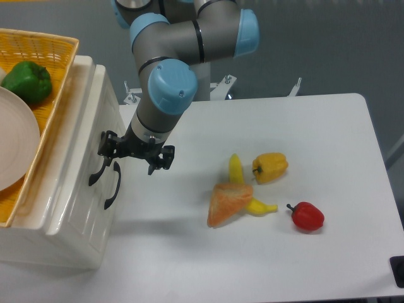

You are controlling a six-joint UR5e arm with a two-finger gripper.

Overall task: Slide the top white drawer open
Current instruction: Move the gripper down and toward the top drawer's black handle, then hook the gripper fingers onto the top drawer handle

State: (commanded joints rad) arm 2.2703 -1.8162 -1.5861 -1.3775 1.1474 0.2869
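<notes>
The white cabinet stands at the left, its front facing the table. The top white drawer (pixel 87 136) is closed, and its curved black handle (pixel 96 172) is the one nearer the cabinet's top edge. My gripper (pixel 132 156) hangs right in front of that handle and is open, with its fingers spread wide. Its left finger (pixel 105 145) overlaps the upper end of the handle; I cannot tell whether they touch. The right finger (pixel 161 158) is over bare table. The lower drawer's handle (pixel 113 185) sits just below and to the right.
A yellow woven basket (pixel 55 47) on the cabinet holds a green pepper (pixel 26 81) and a white plate (pixel 12 136). On the table lie a yellow pepper (pixel 270 166), a red pepper (pixel 307 216), an orange wedge (pixel 228 202) and bananas (pixel 236 169).
</notes>
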